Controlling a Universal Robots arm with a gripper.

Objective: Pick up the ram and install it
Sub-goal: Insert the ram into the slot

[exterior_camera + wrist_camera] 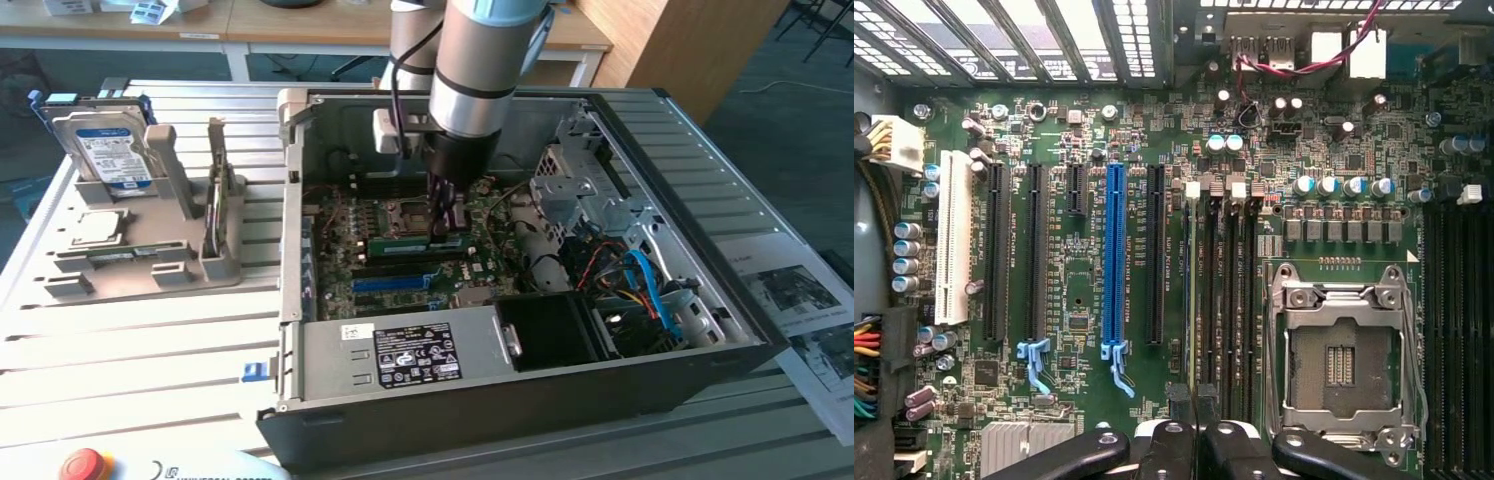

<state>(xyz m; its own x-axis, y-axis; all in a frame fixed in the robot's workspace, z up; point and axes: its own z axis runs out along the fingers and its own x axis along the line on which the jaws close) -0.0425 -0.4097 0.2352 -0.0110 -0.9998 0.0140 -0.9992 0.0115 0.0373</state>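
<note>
The ram (416, 244) is a long green stick standing on its edge over the memory slots (1229, 300) of the motherboard (360, 270), inside the open computer case (747, 330). My gripper (446, 228) comes straight down onto the stick's upper edge and is shut on it. In the wrist view my black fingers (1176, 445) are pressed together. The ram (1190, 300) runs away from them as a thin edge-on strip along the slot nearest the blue expansion slot (1115, 255).
The empty CPU socket (1344, 360) lies just beside the memory slots. A power supply (400, 355), drive cage (587, 190) and blue cables (647, 280) crowd the case. On the exterior view's left, a grey holder (134, 262) carries a hard drive (107, 145) and a CPU chip (96, 228).
</note>
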